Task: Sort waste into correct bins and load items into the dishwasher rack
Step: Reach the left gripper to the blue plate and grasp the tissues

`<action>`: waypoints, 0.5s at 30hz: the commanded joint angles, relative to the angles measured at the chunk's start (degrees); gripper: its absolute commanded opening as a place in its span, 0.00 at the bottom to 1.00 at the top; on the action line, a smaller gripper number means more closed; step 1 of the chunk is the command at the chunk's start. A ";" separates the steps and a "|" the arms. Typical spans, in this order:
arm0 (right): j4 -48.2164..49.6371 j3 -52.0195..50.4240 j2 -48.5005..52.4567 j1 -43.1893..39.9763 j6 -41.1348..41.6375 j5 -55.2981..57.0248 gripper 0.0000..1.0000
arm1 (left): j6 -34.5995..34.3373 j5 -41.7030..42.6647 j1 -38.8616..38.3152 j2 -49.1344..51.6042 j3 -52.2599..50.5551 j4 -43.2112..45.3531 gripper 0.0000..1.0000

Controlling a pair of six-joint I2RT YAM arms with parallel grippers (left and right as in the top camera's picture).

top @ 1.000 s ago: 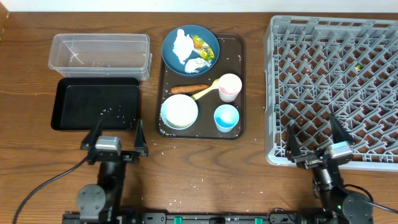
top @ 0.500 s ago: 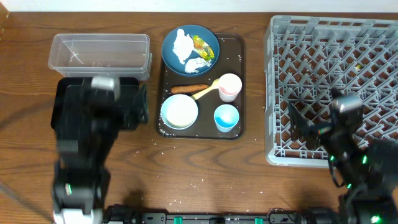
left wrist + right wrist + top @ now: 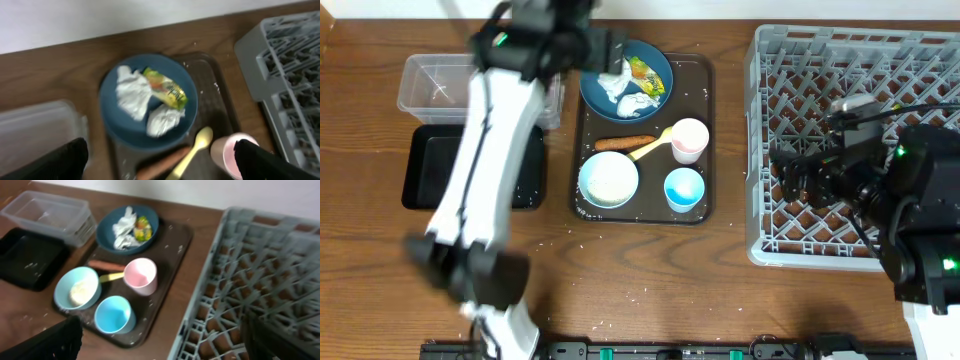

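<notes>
On the dark blue plate [image 3: 660, 88] [image 3: 125, 131] lie white paper scraps [image 3: 614, 72] [image 3: 131, 93] and a yellow-green wrapper [image 3: 643, 68] [image 3: 166, 90]. In front of it are the orange-brown sausage stick [image 3: 623, 143], yellow spoon [image 3: 652, 146] [image 3: 194, 148], pink cup [image 3: 689, 140] [image 3: 140, 275], light blue cup [image 3: 684, 189] [image 3: 114, 314] and a pale bowl [image 3: 609, 179] [image 3: 77, 287] holding rice. My left gripper [image 3: 602, 45] [image 3: 160, 165] is open and empty, high above the plate. My right gripper [image 3: 798, 178] [image 3: 167, 347] is open and empty, over the grey rack's [image 3: 860, 70] [image 3: 250, 275] left middle part.
All the dishes stand on a dark brown serving tray [image 3: 705, 100]. The clear tub [image 3: 435, 85] [image 3: 45, 211] and the black tray [image 3: 435, 170] [image 3: 25, 260] with some rice grains lie to its left. Loose rice is scattered on the table's front [image 3: 630, 293].
Both arms have risen from the front edge. The left arm swung back over the tub to the plate. The right arm moved from the rack's front to over its left middle.
</notes>
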 commanded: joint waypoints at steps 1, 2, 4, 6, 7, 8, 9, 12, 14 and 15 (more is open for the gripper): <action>-1.33 1.11 0.22 1.11 0.13 -4.31 0.99 | -0.28 1.01 -1.90 7.06 3.93 0.20 0.96; -2.01 1.11 0.22 1.11 0.13 -4.31 0.99 | -0.26 0.96 -2.27 8.79 3.93 1.09 0.96; -3.04 1.11 0.22 1.11 0.13 -4.31 0.99 | -0.26 0.96 -2.62 11.89 3.93 2.54 0.96; -3.91 1.11 0.22 1.11 0.13 -4.31 0.99 | -0.28 0.96 -2.62 14.49 3.93 3.76 0.96; -4.35 1.11 0.22 1.11 0.13 -4.28 0.99 | -0.31 1.01 -2.62 15.61 3.93 4.26 0.96; -4.66 1.11 0.22 1.11 0.13 -4.31 0.99 | -0.50 1.18 -2.62 16.79 3.93 4.96 0.96; -5.05 1.11 0.22 1.11 0.11 -4.28 0.99 | -0.87 1.18 -2.62 17.92 3.93 5.62 0.96; -5.66 1.11 0.22 1.11 0.11 -4.15 0.99 | -3.15 0.70 -2.62 20.90 3.93 7.80 0.96; -5.84 1.11 0.22 1.11 0.11 -3.80 0.99 | -4.92 -0.96 -2.62 22.40 3.93 8.83 0.96; -5.90 1.11 0.22 1.11 0.11 -3.65 0.99 | -5.51 -2.43 -2.62 22.95 3.93 9.05 0.96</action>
